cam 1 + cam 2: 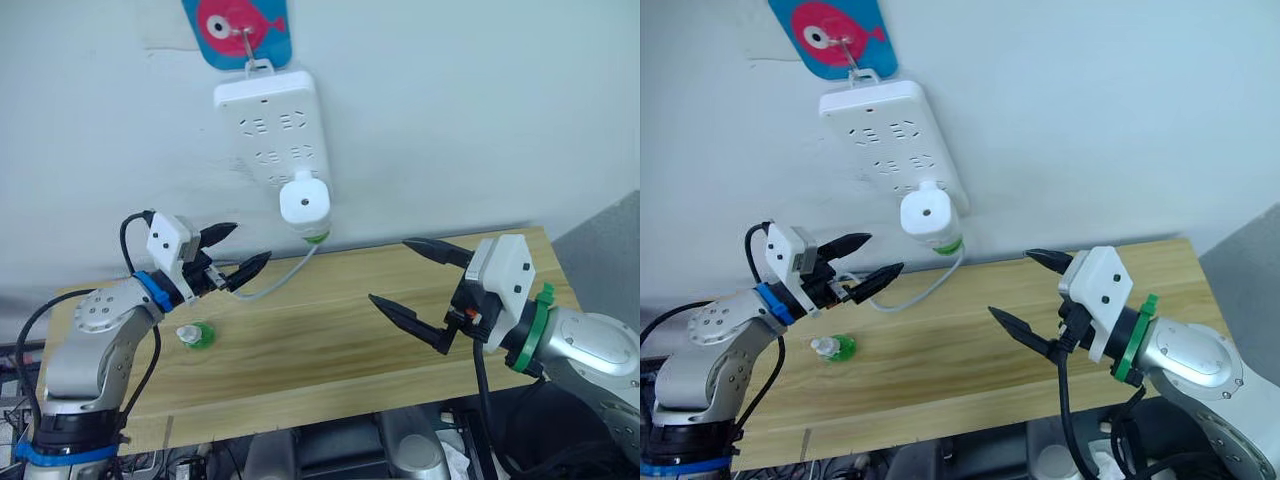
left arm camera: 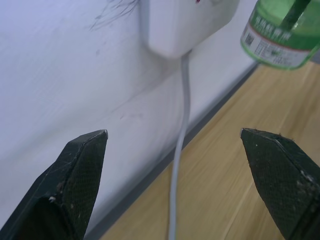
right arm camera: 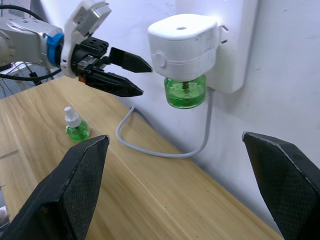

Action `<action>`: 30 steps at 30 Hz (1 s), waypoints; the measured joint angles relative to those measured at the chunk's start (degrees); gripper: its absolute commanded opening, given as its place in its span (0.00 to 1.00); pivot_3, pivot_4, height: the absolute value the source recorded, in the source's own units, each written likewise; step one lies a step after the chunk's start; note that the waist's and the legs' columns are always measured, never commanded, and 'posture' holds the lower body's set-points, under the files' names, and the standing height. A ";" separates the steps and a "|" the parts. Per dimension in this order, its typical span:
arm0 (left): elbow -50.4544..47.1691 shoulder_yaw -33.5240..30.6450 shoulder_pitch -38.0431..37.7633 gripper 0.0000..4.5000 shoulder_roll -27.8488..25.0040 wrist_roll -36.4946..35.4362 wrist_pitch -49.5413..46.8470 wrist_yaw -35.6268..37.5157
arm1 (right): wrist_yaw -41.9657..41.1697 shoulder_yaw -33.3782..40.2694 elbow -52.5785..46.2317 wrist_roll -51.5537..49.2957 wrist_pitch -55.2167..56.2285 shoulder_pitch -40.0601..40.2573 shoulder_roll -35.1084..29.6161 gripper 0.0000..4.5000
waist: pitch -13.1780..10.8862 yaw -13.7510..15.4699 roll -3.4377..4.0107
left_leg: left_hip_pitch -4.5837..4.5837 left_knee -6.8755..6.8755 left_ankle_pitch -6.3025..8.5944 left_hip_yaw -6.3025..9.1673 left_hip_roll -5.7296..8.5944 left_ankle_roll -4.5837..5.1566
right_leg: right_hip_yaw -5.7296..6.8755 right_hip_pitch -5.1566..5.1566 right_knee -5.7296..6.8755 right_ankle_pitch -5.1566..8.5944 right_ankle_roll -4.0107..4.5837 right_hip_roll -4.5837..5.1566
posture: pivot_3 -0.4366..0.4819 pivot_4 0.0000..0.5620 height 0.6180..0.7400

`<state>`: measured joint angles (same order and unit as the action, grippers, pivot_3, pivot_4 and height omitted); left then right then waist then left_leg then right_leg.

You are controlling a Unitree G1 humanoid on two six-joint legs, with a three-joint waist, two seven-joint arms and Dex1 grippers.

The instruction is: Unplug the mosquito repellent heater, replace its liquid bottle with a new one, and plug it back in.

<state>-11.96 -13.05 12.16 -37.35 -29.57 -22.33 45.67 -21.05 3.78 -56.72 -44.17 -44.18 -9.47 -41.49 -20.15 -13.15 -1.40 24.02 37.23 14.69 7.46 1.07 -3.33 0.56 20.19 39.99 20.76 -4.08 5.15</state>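
Heater (image 3: 184,40) plugged into wall power strip (image 1: 275,125), green bottle (image 3: 185,92) screwed beneath; capped spare bottle (image 1: 195,335) upright on table (image 1: 330,330) below left claw (image 1: 236,252); left and right claw (image 1: 420,285) both spread, empty.

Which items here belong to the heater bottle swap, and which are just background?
Job: heater, plugged into the power strip; its green bottle; capped new bottle on the table.
Background: fish hook plaque; strip's cable.

The mosquito repellent heater (image 1: 304,200) is plugged into the power strip (image 1: 272,135), up between the left gripper (image 1: 237,254) and right gripper (image 1: 418,283); the new one (image 1: 194,334) stands below the left gripper.
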 measured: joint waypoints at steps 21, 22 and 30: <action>8.32 -0.84 10.77 0.99 0.69 -5.45 -2.66 4.45 | -0.30 -1.19 -0.02 3.09 2.79 5.38 -0.41 1.00 | 0.00 -1.26 0.00 | 0.08 0.64 0.01 0.07 0.02 0.02 | -0.01 -0.02 0.39 0.00 -0.01 -0.01 | 0.01 0.56 1.00; 8.41 -0.85 11.25 0.99 0.69 -6.03 -3.08 4.88 | -0.29 -1.52 -0.02 3.40 2.81 5.64 -0.39 1.00 | 0.00 -1.20 0.00 | 0.08 0.68 0.01 0.08 0.02 0.02 | -0.01 -0.01 0.44 0.00 -0.01 -0.01 | 0.01 0.56 1.00; 8.44 -0.70 12.99 0.99 0.67 -8.44 -4.86 7.37 | -0.28 -1.87 -0.02 4.73 3.14 6.41 -0.13 1.00 | 0.00 -1.29 0.00 | 0.02 0.73 0.01 0.05 0.02 0.02 | -0.08 0.01 0.64 0.00 -0.01 -0.03 | 0.00 0.56 1.00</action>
<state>-3.52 -13.75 25.15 -36.67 -38.01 -27.19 53.04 -21.34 1.91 -56.74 -39.45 -41.04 -3.06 -41.62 -20.15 -14.44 -1.40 24.04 37.97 14.69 7.51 1.08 -3.31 0.49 20.21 40.63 20.76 -4.09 5.13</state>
